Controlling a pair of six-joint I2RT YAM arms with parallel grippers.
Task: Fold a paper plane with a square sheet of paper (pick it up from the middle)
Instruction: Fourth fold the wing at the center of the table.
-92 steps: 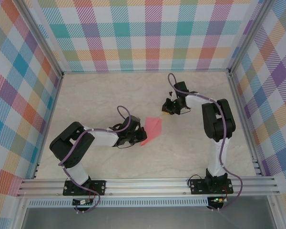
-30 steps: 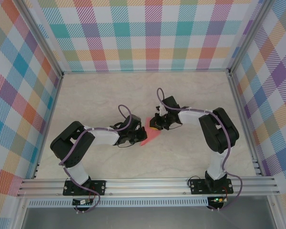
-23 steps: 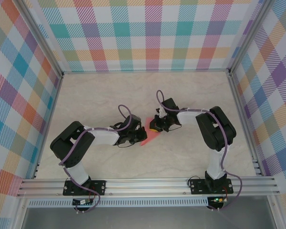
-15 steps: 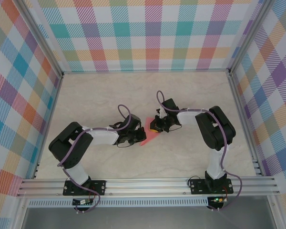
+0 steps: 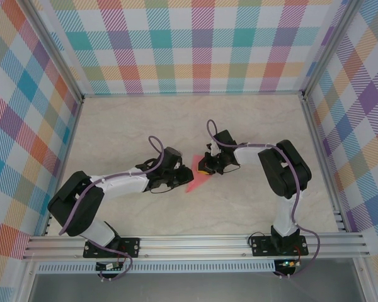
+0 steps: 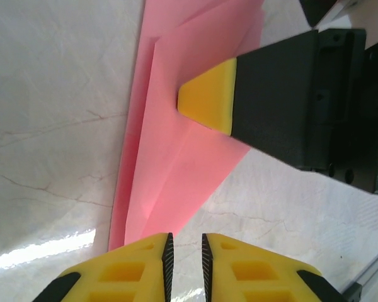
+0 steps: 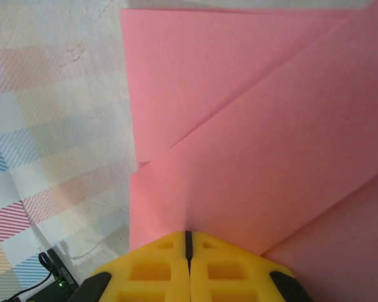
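Pinning the half-folded square sheet of paper (image 6: 176, 157) flat mid counter (image 5: 113, 132) with the closed right hand (image 6: 208, 100); hovering the left hand (image 6: 186, 242), barely cracked and empty, at its 8 o'clock corner. Probably risking a skewed crease by letting that pin slip.

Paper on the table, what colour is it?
The paper is salmon pink; the right wrist view shows it best.
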